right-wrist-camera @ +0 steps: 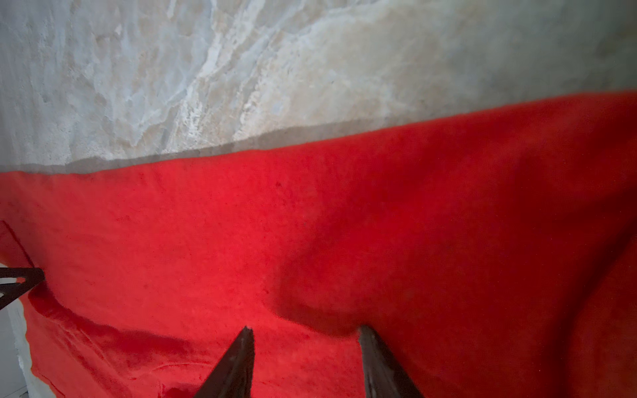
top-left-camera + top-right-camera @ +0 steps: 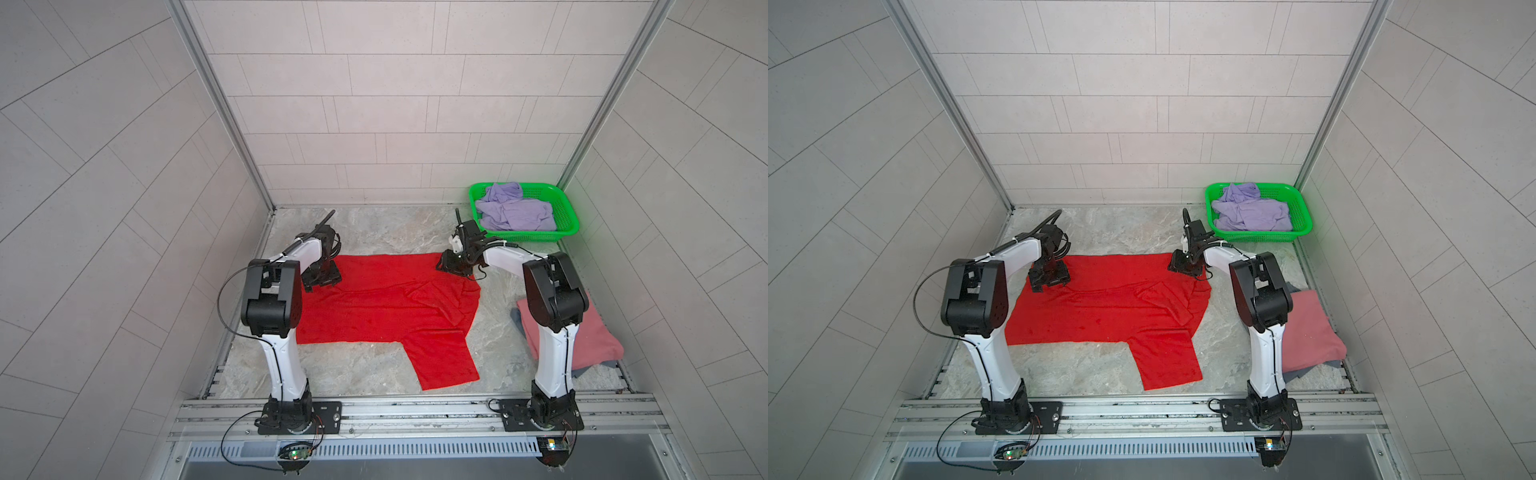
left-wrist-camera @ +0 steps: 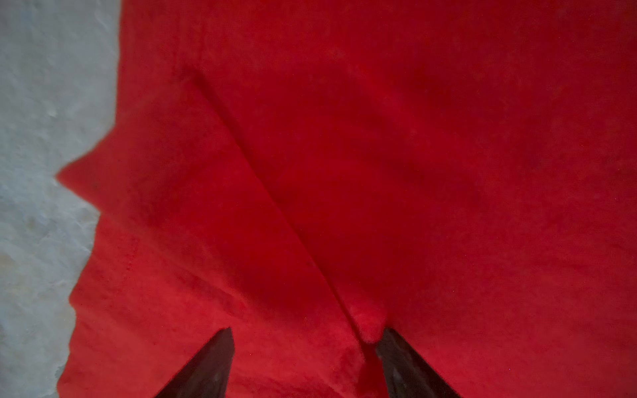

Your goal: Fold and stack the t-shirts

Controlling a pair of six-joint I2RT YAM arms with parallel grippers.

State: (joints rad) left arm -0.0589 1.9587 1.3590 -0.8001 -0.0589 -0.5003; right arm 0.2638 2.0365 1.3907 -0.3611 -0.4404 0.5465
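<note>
A bright red t-shirt (image 2: 374, 307) (image 2: 1100, 311) lies spread on the marble table, one sleeve (image 2: 444, 361) pointing to the front edge and a rumpled fold (image 2: 440, 299) near its right end. My left gripper (image 2: 322, 282) (image 2: 1050, 282) sits low over the shirt's far left corner. Its jaws (image 3: 308, 332) stand wide apart, with a small cloth ridge beside one finger. My right gripper (image 2: 451, 266) (image 2: 1181, 266) is over the far right edge, open (image 1: 306, 329), with red cloth flat below it.
A green mesh basket (image 2: 569, 216) (image 2: 1304, 216) at the back right holds a crumpled lavender t-shirt (image 2: 515, 212) (image 2: 1250, 212). A folded dusty pink t-shirt (image 2: 598, 340) (image 2: 1308, 332) lies on a grey-blue one (image 2: 516, 318) behind the right arm. Walls close in on three sides.
</note>
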